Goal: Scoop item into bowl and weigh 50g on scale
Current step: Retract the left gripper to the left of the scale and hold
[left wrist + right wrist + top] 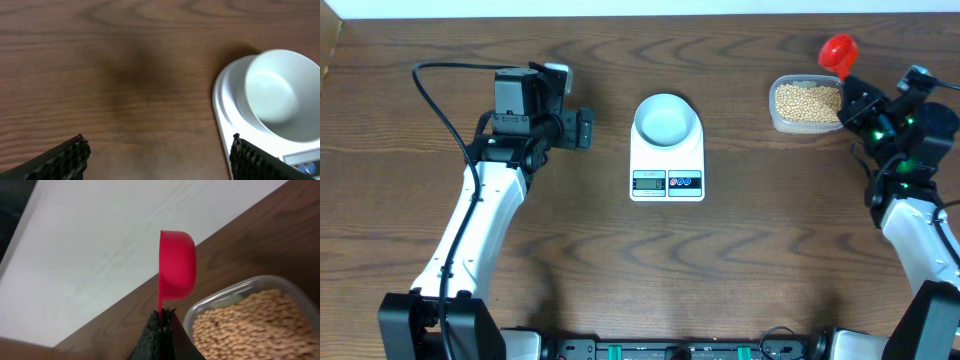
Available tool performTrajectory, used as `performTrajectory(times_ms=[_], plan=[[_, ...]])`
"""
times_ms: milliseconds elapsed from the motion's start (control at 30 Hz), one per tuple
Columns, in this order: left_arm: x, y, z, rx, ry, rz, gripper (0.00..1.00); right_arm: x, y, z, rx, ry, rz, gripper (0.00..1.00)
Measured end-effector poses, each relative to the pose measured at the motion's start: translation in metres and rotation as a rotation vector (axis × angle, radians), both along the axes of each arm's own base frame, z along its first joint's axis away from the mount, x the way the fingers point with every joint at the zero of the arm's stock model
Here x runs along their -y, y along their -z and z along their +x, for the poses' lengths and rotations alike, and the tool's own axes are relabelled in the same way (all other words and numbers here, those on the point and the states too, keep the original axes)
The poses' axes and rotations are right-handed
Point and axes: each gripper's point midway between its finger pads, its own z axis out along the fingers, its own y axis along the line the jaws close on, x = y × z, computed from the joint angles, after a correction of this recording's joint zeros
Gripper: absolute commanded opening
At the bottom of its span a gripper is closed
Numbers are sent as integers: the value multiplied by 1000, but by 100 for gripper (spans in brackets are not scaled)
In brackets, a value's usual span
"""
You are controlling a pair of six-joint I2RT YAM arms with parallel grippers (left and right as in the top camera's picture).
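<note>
The pale bowl stands on the white scale at the table's middle; both also show in the left wrist view, the bowl on the scale. The tan beans fill a clear tub at the back right, also in the right wrist view. My right gripper is shut on the handle of a red scoop, held on its side above the table's far edge beside the tub; the scoop looks empty. My left gripper is open and empty, left of the scale.
The tub's rim lies just left of my right fingers. A white surface lies beyond the table's back edge. Bare wood lies under the left gripper.
</note>
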Motion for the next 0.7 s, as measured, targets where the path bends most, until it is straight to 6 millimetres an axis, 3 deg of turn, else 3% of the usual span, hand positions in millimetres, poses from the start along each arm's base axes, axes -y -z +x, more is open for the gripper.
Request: performTrajectory(times_ms=[200, 333, 533, 700], plan=[[-11, 2, 0, -3, -23, 30, 92, -15, 1, 2, -6, -4, 11, 1], [-2, 11, -19, -76, 57, 28, 92, -3, 1, 6, -7, 86, -11, 1], [35, -7, -62, -124, 284, -129, 92, 14, 2, 7, -10, 184, -35, 1], [18, -16, -82, -155, 252, -143, 93, 18, 2, 7, -11, 206, -40, 1]])
